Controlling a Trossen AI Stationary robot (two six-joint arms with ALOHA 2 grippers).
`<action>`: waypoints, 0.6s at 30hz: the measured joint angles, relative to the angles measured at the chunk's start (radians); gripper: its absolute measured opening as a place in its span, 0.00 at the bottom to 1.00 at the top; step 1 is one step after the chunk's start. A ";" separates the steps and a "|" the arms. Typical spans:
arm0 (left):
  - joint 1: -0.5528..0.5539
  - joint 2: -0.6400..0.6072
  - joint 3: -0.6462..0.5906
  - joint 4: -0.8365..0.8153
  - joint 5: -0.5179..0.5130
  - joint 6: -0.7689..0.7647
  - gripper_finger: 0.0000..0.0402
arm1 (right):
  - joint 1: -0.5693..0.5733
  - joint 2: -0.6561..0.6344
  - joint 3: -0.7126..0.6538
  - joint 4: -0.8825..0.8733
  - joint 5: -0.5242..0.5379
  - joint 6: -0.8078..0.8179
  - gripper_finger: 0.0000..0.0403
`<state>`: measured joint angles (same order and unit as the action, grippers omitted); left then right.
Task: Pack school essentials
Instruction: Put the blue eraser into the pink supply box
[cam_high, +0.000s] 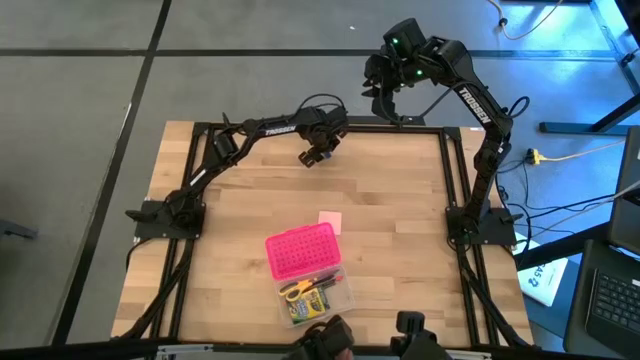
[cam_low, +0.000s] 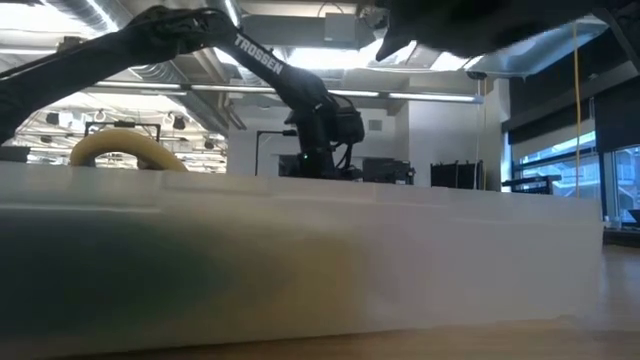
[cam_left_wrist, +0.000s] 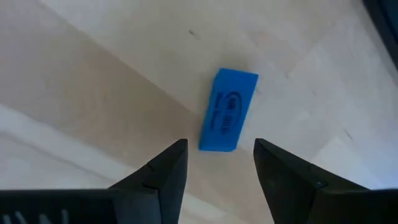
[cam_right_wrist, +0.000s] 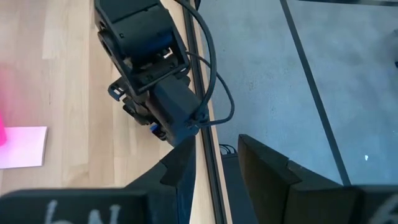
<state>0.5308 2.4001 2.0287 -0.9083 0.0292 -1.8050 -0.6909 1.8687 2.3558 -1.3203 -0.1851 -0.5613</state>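
A tiny blue piece (cam_left_wrist: 228, 110) lies flat on the wooden table near its far edge. My left gripper (cam_left_wrist: 217, 155) (cam_high: 314, 155) hovers over it, open, one finger on either side, touching nothing. My right gripper (cam_right_wrist: 217, 155) (cam_high: 385, 100) waits, open, raised beyond the far edge. The pale pink square pad (cam_high: 330, 222) lies flat mid-table. Near the front edge stands the pink dotted box (cam_high: 302, 250). Its clear half (cam_high: 318, 293) holds the yellow-handled scissors (cam_high: 293, 291), the yellow-green crayon box (cam_high: 316, 303) and thin pens.
A black frame (cam_high: 300, 127) runs along the table's far edge and sides. The stretch of table between the blue piece and the pink pad is bare wood (cam_high: 390, 200). In the low view the clear box wall (cam_low: 300, 260) fills most of the picture, with a scissors handle (cam_low: 125, 148) above it.
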 joint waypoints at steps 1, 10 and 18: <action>0.000 0.001 0.000 -0.001 -0.001 0.000 0.45 | 0.000 0.000 0.000 0.001 0.000 0.000 0.30; 0.029 0.001 0.001 0.001 0.037 -0.023 0.45 | 0.000 0.000 0.000 0.006 0.000 0.000 0.30; 0.023 0.001 0.001 0.028 -0.003 -0.026 0.45 | 0.000 0.000 0.000 0.013 0.000 0.000 0.30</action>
<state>0.5535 2.4012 2.0300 -0.8803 0.0262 -1.8313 -0.6910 1.8687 2.3559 -1.3070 -0.1849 -0.5610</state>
